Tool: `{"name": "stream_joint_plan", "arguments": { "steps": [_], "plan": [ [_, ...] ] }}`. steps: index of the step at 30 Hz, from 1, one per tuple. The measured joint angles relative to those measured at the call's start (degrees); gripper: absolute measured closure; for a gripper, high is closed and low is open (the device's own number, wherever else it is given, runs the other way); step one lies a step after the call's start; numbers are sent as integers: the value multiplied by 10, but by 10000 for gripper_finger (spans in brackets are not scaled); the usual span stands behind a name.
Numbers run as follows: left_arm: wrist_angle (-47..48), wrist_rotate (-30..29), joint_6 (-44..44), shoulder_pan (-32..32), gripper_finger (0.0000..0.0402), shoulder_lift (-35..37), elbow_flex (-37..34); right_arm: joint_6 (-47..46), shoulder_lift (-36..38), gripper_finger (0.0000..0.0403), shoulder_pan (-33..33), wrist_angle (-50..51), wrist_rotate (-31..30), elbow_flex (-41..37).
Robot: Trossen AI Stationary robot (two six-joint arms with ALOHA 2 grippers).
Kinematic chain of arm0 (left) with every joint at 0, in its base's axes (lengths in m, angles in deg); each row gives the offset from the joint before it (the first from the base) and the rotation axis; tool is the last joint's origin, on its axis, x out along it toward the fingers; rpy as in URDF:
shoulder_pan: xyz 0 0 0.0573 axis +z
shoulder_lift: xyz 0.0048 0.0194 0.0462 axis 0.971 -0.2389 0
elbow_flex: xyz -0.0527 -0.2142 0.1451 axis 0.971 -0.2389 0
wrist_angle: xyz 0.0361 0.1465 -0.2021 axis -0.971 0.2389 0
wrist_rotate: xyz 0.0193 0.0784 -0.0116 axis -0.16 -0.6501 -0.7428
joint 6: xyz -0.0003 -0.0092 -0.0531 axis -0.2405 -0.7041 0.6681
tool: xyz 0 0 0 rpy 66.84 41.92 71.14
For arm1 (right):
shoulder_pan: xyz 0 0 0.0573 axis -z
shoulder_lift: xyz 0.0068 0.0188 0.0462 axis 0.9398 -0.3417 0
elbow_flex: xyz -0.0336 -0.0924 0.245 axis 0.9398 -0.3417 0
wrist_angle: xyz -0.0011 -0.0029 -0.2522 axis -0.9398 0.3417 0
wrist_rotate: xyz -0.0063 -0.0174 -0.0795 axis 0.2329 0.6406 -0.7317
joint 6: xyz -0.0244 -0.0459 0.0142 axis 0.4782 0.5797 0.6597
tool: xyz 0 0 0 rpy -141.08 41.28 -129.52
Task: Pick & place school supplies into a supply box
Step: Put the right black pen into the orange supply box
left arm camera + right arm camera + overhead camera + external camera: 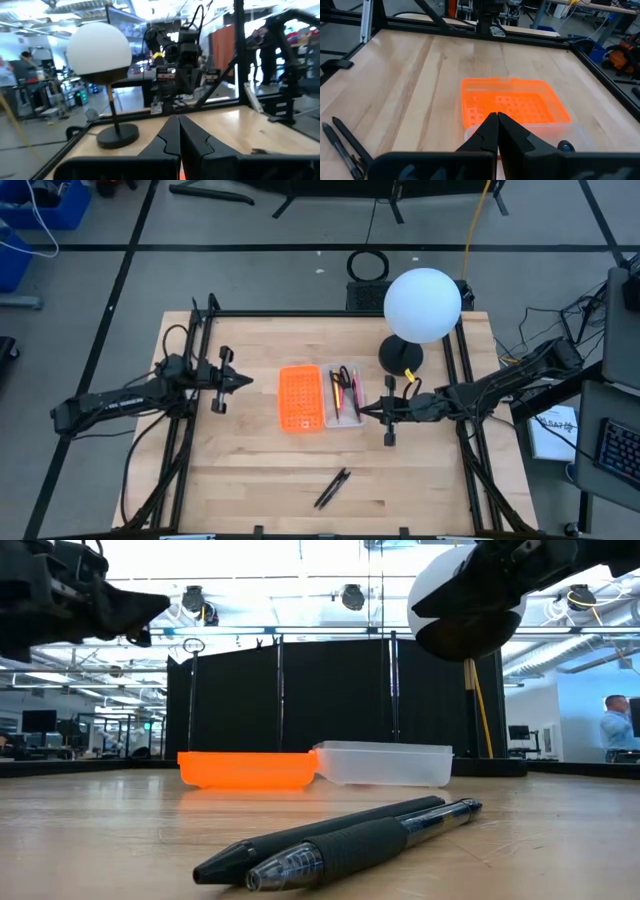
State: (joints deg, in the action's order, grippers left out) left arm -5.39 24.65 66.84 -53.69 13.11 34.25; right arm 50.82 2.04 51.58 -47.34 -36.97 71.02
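Observation:
The supply box lies open at the table's middle, its orange half [300, 398] [245, 768] [512, 107] to the left of its clear half [343, 396] [385, 762] [570, 140]. Black-handled scissors [343, 376] and pink and yellow pens [338, 398] lie in the clear half. Two black pens [332, 488] [340, 840] [345, 145] lie side by side near the table's near edge. My left gripper [249, 379] [178, 131] is shut, held in the air left of the box. My right gripper [361, 412] [497, 125] is shut, raised at the clear half's right edge.
A white globe lamp [422, 305] [100, 45] stands on its black base [400, 357] at the table's far right, just behind my right arm. Black frame rails [200, 360] run along the table's sides. Bare wood lies between the box and the two black pens.

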Motion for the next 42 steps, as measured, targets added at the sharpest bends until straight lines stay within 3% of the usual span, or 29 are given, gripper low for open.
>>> {"name": "stream_joint_plan", "arguments": {
  "steps": [8, 16, 21, 24, 26, 32, 34, 38, 42],
  "plan": [
    [159, -160, -52, -93, 401, 139, 1, -20, 0, 403, -3, -13, 0, 0],
    [247, -339, -99, -178, 401, 154, 0, -8, -3, 403, 10, -46, 0, 1],
    [212, -323, -110, -203, 394, 154, 0, 9, -38, 403, 10, -107, 2, 5],
    [186, -292, -113, -208, 378, 154, 0, 16, -88, 403, -4, -112, 31, 53],
    [168, -281, -113, -207, 370, 154, 0, 11, -131, 403, -21, -54, 33, 115],
    [161, -284, -110, -207, 357, 154, 0, -84, -298, 403, -77, 354, 44, 369],
    [160, -284, -109, -207, 356, 154, 0, -115, -350, 403, -90, 429, 74, 439],
    [173, -284, -83, -207, 356, 154, 0, -140, -422, 403, -110, 409, 140, 516],
    [205, -284, -66, -207, 356, 154, 0, -118, -456, 403, -135, 364, 176, 523]
  ]
}}
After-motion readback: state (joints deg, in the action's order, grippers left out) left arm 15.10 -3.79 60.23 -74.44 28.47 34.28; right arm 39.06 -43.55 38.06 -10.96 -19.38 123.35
